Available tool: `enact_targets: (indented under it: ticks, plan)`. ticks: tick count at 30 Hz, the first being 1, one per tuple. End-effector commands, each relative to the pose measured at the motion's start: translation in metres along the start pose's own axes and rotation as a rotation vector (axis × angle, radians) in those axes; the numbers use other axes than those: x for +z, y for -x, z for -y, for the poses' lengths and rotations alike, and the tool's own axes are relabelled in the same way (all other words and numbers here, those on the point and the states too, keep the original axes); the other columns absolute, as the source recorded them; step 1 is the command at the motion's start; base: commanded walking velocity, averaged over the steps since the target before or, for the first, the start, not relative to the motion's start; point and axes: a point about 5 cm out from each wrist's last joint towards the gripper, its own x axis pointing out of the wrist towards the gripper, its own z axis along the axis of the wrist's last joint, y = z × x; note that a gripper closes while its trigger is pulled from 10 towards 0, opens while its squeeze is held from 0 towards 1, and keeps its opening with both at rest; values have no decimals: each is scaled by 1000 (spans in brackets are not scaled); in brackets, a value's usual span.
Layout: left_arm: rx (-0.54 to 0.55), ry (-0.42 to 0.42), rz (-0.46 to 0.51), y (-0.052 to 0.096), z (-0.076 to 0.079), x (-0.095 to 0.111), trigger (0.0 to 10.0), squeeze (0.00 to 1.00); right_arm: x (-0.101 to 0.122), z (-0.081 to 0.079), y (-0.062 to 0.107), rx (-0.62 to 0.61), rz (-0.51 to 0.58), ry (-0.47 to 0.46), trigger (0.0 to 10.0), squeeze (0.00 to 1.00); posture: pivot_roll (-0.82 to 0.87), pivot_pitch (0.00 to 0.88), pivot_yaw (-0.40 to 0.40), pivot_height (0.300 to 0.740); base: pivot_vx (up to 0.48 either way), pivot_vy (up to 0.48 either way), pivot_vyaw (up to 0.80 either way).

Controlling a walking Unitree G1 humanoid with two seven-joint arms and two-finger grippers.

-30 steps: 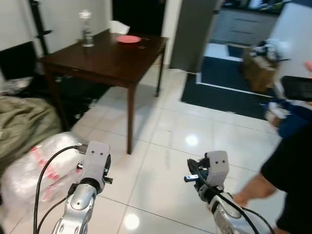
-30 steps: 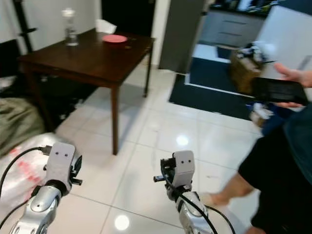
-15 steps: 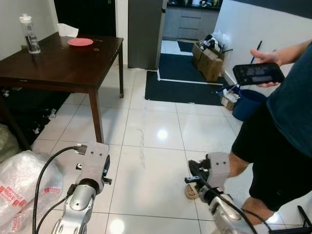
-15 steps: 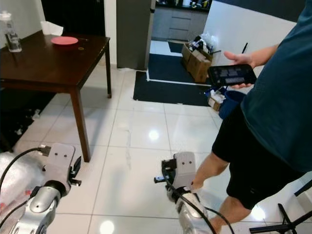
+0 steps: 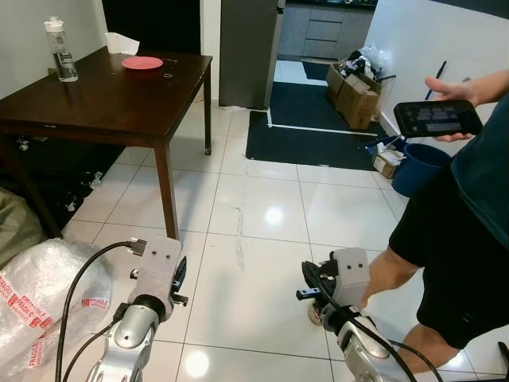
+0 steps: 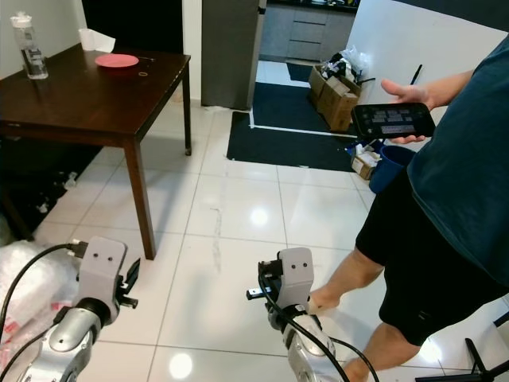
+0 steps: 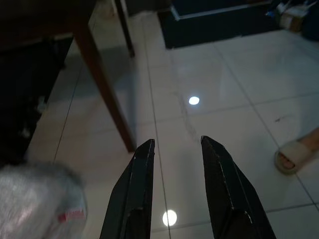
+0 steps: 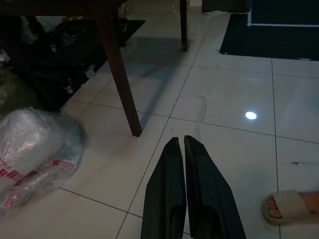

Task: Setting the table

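Table [image 5: 119, 95] stands ahead-left of left gripper [image 7: 177, 144], fingers spread apart and empty; right gripper [image 8: 184, 142] is pressed closed.

We are in a lived-in home, in a dining area with a glossy white tiled floor [image 5: 262, 239]. Ahead of our left hand [image 7: 175, 144] stands a dark wooden table [image 5: 103, 103] carrying a red plate [image 5: 142, 62], a clear water bottle [image 5: 60, 50] and a white tissue [image 5: 121, 42]. Farther ahead, a doorway opens onto a kitchen with grey drawers [image 5: 322, 32] and a dark mat [image 5: 318, 135]. Cardboard boxes [image 5: 358, 79] sit against the white wall, and a plastic-wrapped bundle [image 5: 40, 294] lies beside our left hand. A person in shorts [image 6: 429, 270] and sandals stands near our right hand [image 8: 184, 142], holding a phone [image 6: 394, 119].
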Motion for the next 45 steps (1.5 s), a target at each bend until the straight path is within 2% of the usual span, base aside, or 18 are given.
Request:
enact_targets:
  ticks: [1, 43, 45]
  plan:
    - [-34, -18, 20, -2, 6, 2, 10000, 0, -1, 2, 1, -6, 1, 7, 10000, 0, 94, 48, 14, 740, 480, 0, 0]
    - [-91, -22, 58, -8, 19, 5, 10000, 0, -1, 10, 4, -43, -1, 6, 10000, 0, 73, 35, 20, 740, 480, 0, 0]
    - [-92, -21, 58, -8, 19, 5, 10000, 0, -1, 10, 4, -45, -1, 1, 10000, 0, 73, 35, 20, 740, 480, 0, -781]
